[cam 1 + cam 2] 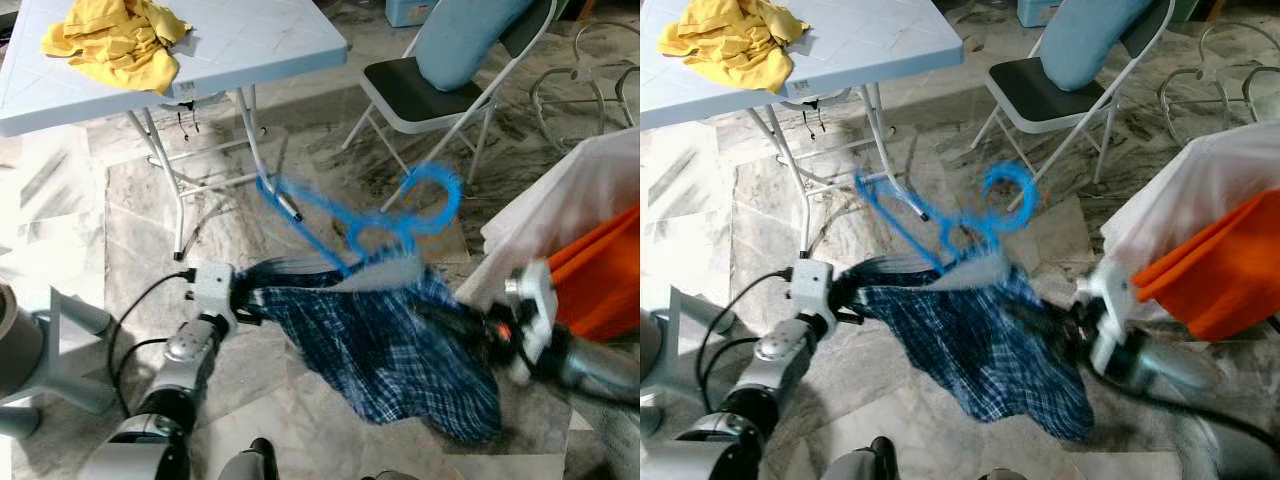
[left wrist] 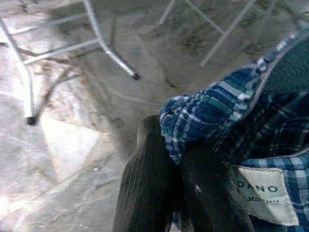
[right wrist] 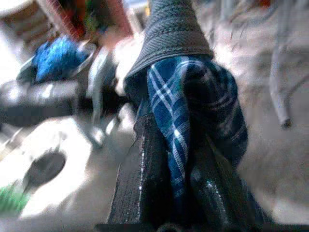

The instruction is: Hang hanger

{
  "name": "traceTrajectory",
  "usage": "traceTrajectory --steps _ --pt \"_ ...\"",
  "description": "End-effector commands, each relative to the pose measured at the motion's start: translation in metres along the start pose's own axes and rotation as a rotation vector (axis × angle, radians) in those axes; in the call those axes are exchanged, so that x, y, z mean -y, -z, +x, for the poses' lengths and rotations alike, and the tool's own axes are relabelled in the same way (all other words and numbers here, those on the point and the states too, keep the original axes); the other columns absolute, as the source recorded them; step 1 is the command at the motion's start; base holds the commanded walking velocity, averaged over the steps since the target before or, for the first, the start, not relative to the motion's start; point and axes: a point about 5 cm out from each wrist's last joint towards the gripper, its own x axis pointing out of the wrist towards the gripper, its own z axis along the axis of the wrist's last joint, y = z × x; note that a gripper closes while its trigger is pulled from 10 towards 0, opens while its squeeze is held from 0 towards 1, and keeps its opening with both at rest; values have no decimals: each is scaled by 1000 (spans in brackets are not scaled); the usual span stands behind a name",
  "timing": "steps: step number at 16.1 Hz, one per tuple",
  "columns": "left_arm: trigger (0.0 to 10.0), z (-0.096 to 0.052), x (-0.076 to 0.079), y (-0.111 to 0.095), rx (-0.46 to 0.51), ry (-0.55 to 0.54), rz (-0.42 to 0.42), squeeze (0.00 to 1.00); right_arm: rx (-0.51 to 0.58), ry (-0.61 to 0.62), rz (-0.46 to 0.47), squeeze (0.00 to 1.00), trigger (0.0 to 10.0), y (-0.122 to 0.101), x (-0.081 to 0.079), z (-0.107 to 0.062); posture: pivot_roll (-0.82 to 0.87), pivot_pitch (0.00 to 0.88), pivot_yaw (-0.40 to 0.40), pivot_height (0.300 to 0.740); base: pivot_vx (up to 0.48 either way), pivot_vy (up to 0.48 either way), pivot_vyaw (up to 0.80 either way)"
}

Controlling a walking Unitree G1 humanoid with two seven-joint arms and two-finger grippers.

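Note:
A blue plastic hanger [image 1: 385,215] sticks up, blurred, out of a blue plaid shirt [image 1: 390,350] that hangs above the marble floor. My left gripper [image 1: 248,292] is shut on the shirt's left edge near the collar; in the left wrist view its fingers [image 2: 154,188] pinch the plaid cloth beside a white label [image 2: 264,193]. At the right my right gripper [image 1: 450,320] is shut on the other side of the shirt; the right wrist view shows plaid cloth [image 3: 181,125] clamped between its fingers [image 3: 140,179].
A white folding table [image 1: 250,40] with a yellow garment [image 1: 115,40] stands at the back left. A folding chair [image 1: 420,95] with a light blue cushion is behind. White and orange clothes [image 1: 590,250] hang at the right.

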Motion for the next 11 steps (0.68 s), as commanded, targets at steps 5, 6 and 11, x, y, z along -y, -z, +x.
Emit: traceTrajectory --steps 5,6,11 --pt "0 -3 41 15 -21 207 56 0 128 134 -19 0 10000 -4 -1 45 -109 201 35 740 0 0 0" --pt "1098 -4 47 20 -32 224 76 0 101 108 -38 0 10000 -1 -5 48 -109 201 32 740 0 0 0" --pt "10000 -13 61 22 27 369 233 1000 -166 158 -311 0 10000 20 21 36 -104 205 24 740 0 0 0"
